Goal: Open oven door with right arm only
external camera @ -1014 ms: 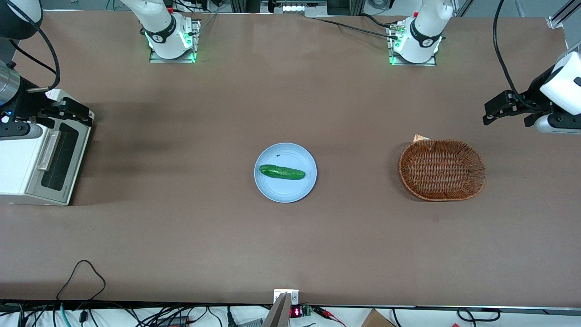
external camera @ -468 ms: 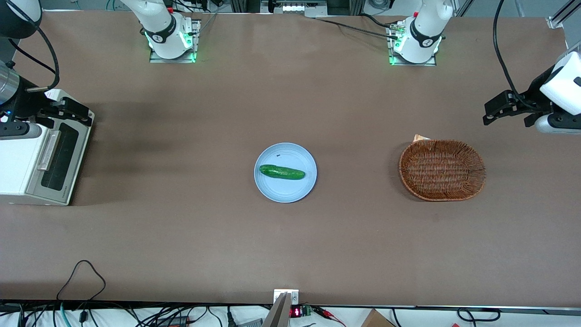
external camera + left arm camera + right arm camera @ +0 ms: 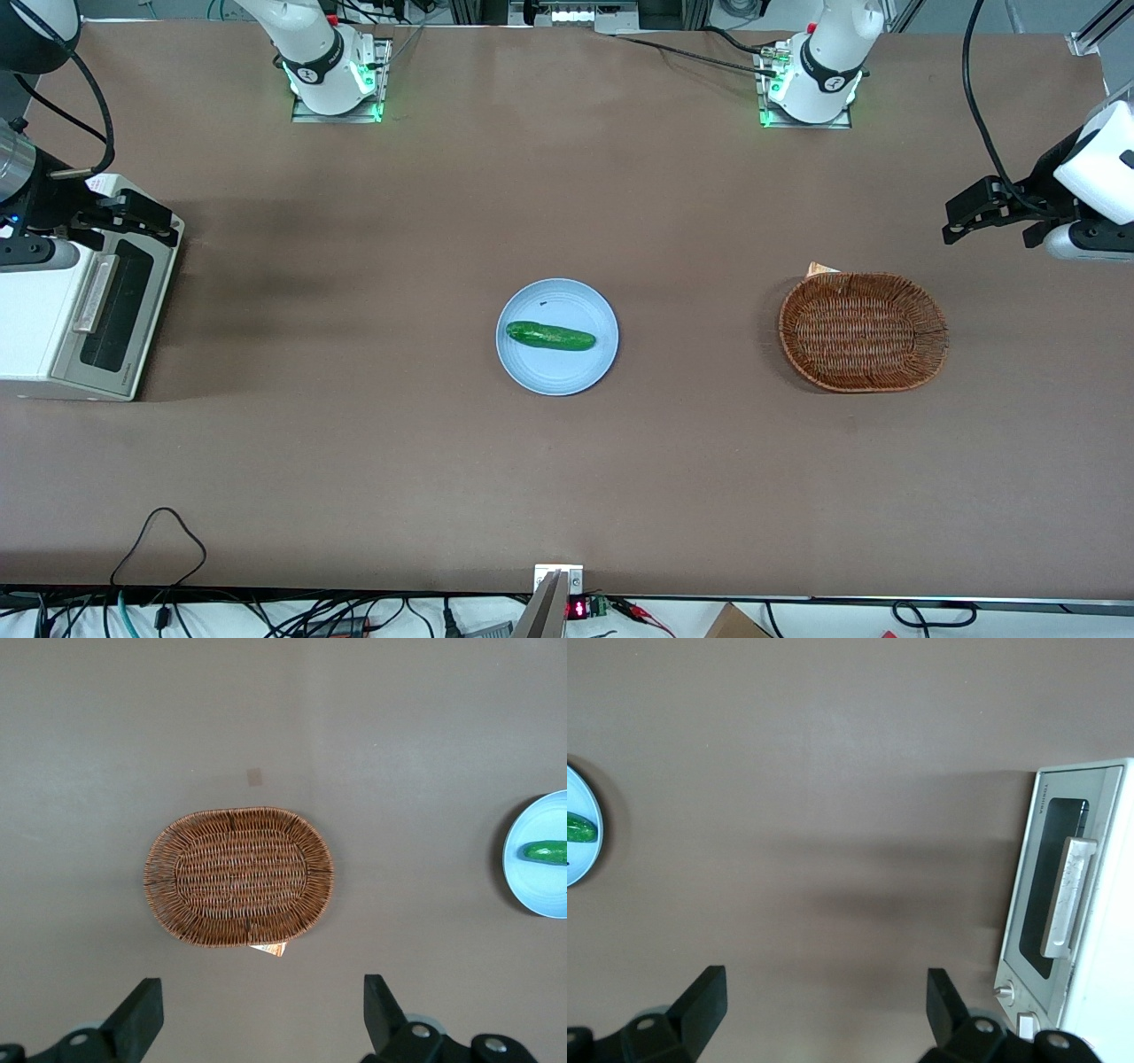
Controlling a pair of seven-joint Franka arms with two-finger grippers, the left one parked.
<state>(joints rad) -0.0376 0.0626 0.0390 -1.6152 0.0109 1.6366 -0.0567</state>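
Front view: the small white boxy toaster oven (image 3: pixel 66 310) sits at the working arm's end of the brown worktop (image 3: pixel 567 461), its silver-grey glass-windowed door (image 3: pixel 115 306) shut; the black two-finger claw (image 3: pixel 133 217) hovers above its upper corner.

Right wrist view: claw (image 3: pixel 824 1005) spread wide, holding nothing. The approach is unfinished; next it must descend onto the pale bar handle (image 3: pixel 1066 896).
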